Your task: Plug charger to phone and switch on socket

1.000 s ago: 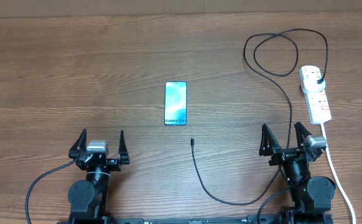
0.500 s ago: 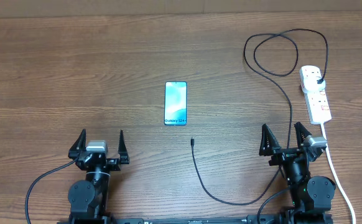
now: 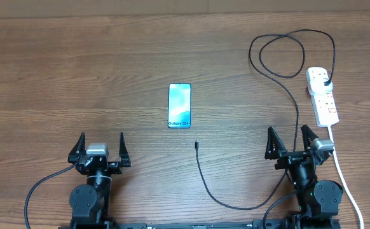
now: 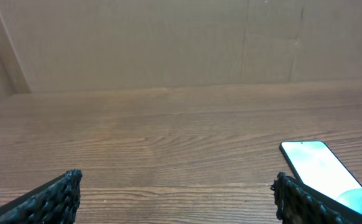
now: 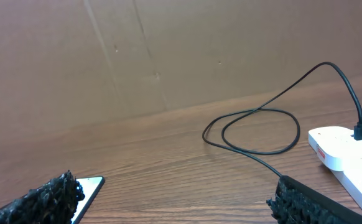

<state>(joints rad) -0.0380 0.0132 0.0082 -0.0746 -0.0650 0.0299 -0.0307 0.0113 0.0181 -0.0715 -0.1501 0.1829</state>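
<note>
The phone (image 3: 179,105) lies flat mid-table, its teal screen lit, "Galaxy" text at its near end; it also shows in the left wrist view (image 4: 323,169) and at the edge of the right wrist view (image 5: 89,188). The black charger cable (image 3: 285,89) runs from its plug in the white socket strip (image 3: 322,95) through a loop, down past the right arm, and curves back to its connector tip (image 3: 197,145), which lies below the phone. My left gripper (image 3: 100,149) is open and empty near the front left. My right gripper (image 3: 292,142) is open and empty, left of the strip.
The strip's thick white cord (image 3: 345,181) runs toward the front right edge. A brown cardboard wall (image 4: 168,43) stands behind the wooden table. The cable loop (image 5: 255,130) and strip (image 5: 349,155) lie ahead of the right gripper.
The left gripper has shifted very slightly left. Nothing else has moved.
</note>
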